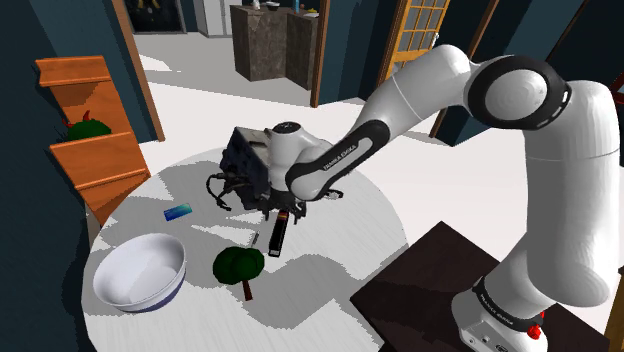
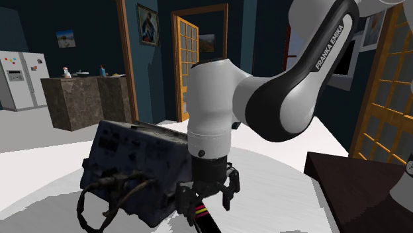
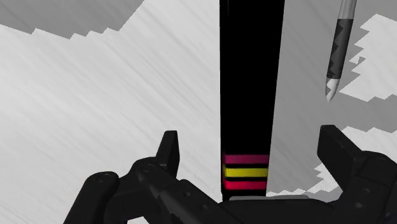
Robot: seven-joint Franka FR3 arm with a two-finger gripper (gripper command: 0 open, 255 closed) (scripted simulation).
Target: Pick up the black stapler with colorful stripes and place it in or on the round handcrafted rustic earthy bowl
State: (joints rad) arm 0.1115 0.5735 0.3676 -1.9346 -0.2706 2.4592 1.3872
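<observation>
Black with red and yellow stripes, the stapler (image 3: pixel 251 95) lies flat on the pale round table (image 1: pixel 330 270), between the gripper's (image 3: pixel 251 149) wide-spread fingers, which do not touch it. A slim pen (image 3: pixel 337 51) lies just beside it. The white bowl (image 1: pixel 165 290) sits well apart, with a dark green object (image 1: pixel 238 263) between them.
</observation>
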